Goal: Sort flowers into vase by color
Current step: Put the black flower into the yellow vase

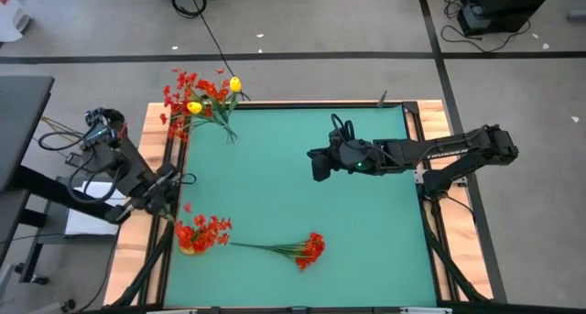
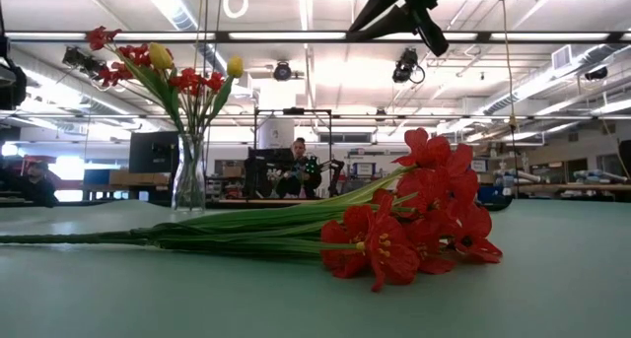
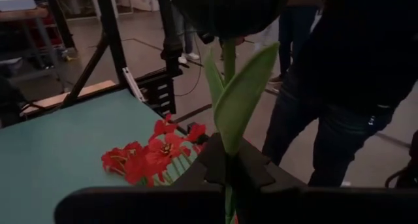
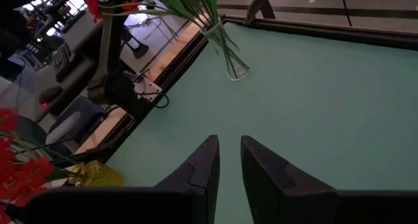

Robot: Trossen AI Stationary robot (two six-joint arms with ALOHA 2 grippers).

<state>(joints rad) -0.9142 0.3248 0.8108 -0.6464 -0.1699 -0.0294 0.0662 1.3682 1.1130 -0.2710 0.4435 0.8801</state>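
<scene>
A glass vase [image 1: 227,131] at the table's far left corner holds red flowers and yellow buds [image 1: 235,83]. A yellowish vase [image 1: 189,248] at the near left holds red blossoms [image 1: 206,230]. One red spray [image 1: 307,251] lies flat on the green table, blossoms to the right. My left gripper [image 1: 172,188] hangs over the table's left edge, shut on a green-stemmed flower [image 3: 238,100] whose dark head is partly in view. My right gripper [image 1: 319,164] hovers above the table's middle; in its wrist view a narrow gap between the fingers [image 4: 230,152] holds nothing. My left gripper pinches the flower's thin green stem [image 3: 228,145] between its two fingers, just below a broad leaf [image 3: 243,93]. The stem runs on past the fingertips, clear of the table. Its head is dark and only partly in view.
A person in dark trousers [image 3: 339,113] stands just off the table beyond my left gripper. The lying spray's long stems [image 2: 197,237] stretch toward the table's left. Bare green surface [image 1: 366,241] lies to the right and toward the near edge. Wooden rails and a black frame border the table.
</scene>
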